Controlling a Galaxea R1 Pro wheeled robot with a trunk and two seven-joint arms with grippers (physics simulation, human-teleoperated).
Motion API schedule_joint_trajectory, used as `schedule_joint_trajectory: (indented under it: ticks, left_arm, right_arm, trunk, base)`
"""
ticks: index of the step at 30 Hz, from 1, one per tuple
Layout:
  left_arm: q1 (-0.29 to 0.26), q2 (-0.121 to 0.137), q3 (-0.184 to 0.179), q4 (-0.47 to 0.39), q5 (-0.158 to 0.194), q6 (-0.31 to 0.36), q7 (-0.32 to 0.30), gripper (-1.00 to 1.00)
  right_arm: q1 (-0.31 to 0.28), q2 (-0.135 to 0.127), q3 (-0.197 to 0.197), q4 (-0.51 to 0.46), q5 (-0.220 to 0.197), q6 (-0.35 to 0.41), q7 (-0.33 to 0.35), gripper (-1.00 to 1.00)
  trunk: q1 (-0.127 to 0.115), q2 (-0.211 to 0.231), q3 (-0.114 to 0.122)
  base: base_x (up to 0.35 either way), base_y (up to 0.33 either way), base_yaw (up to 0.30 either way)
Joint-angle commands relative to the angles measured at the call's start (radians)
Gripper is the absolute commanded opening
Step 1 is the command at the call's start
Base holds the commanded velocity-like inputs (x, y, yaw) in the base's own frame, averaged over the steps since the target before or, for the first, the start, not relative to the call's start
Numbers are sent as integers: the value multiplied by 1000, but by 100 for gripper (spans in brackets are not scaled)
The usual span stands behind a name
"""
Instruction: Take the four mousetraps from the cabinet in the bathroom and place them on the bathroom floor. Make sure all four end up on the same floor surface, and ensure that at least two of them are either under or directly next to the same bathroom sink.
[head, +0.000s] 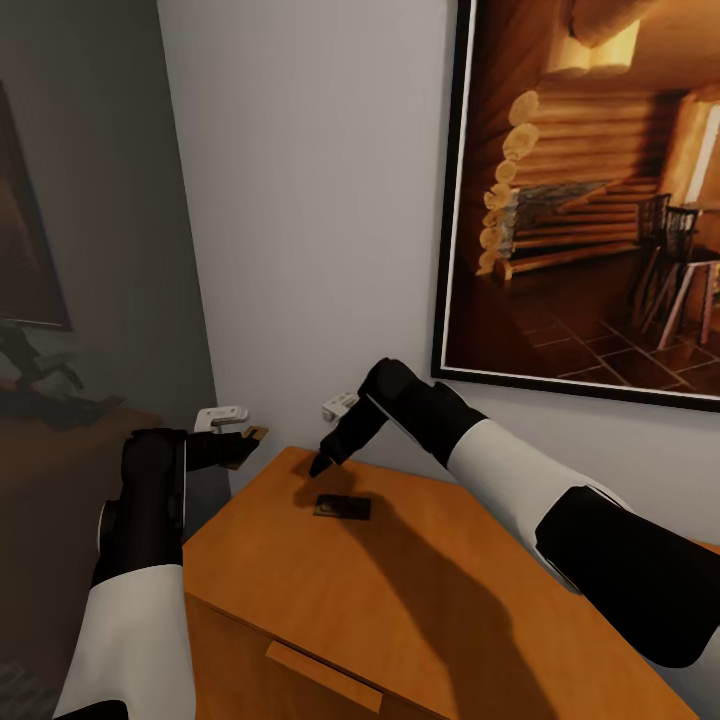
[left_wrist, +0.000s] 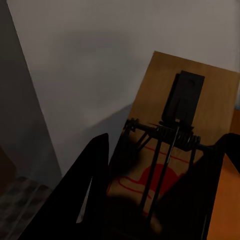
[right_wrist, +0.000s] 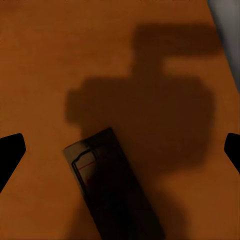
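Note:
A dark mousetrap (head: 342, 507) lies flat on top of the orange wooden cabinet (head: 440, 610), near its back corner. My right gripper (head: 322, 465) hangs just above and behind it. In the right wrist view the right gripper (right_wrist: 121, 152) is open, its fingertips (right_wrist: 10, 155) far apart, with the mousetrap (right_wrist: 112, 185) on the wood below. My left gripper (head: 243, 442) is beside the cabinet's left corner, shut on another mousetrap (head: 256, 436). That tan mousetrap (left_wrist: 165, 165), with its wire spring, sits between the black fingers (left_wrist: 85, 200). The sink is out of view.
A white wall rises right behind the cabinet, carrying a large framed log-cabin picture (head: 600, 190). A dark mirror (head: 25, 230) stands at the left. A drawer handle (head: 322, 676) shows on the cabinet front. A patch of patterned floor (left_wrist: 17, 200) lies beside the cabinet.

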Motion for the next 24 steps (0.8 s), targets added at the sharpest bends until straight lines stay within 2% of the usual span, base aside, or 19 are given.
schedule_joint_trajectory:
  ticks: [1, 24]
  left_arm:
    - [-1, -1, 2, -1, -10, 2, -10, -100]
    - [-1, -1, 2, -1, -9, 2, -10, -100]
  right_arm:
    - [-1, 0, 2, -1, -9, 7, -5, 100]
    - [-1, 0, 1, 2, -7, 7, -4, 100]
  trunk:
    - [0, -1, -1]
    - [0, -1, -1]
  base:
    - [0, 0, 0]
    - [0, 0, 0]
